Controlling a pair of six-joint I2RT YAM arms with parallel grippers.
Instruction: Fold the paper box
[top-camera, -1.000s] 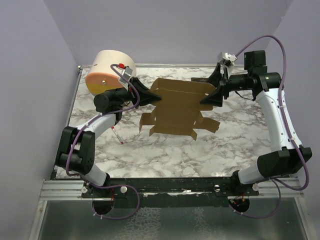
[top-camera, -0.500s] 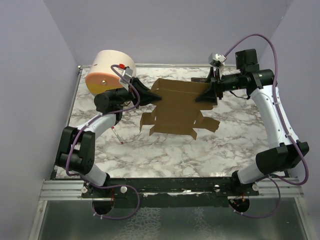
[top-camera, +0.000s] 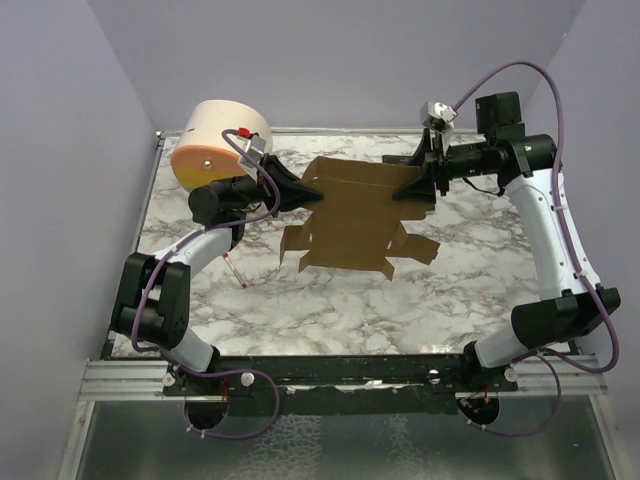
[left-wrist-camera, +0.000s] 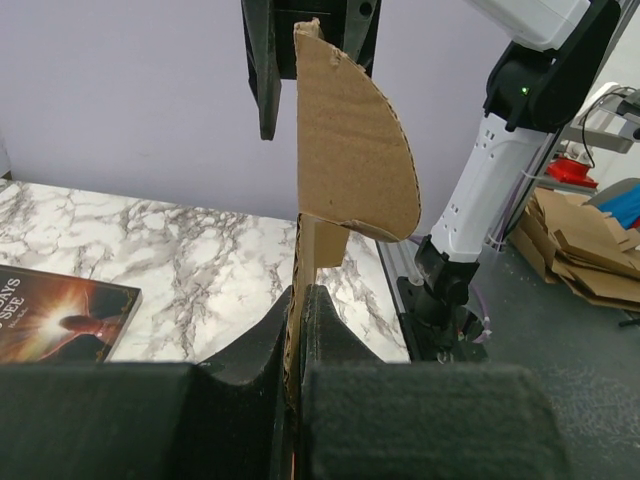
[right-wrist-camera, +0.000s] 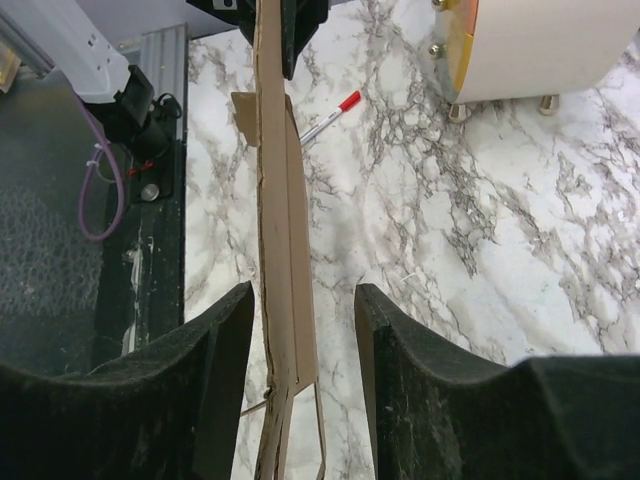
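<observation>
Jaws: left gripper (left-wrist-camera: 297, 305) clamped on the paper box (top-camera: 355, 215), right gripper (right-wrist-camera: 303, 295) half-open straddling its edge, so centre the sheet before closing.

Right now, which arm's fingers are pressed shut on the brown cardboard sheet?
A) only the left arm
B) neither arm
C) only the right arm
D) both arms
A: the left fingers pinch the paper box with no gap, while the right fingers stand apart around it, with a clear gap on one side.
</observation>
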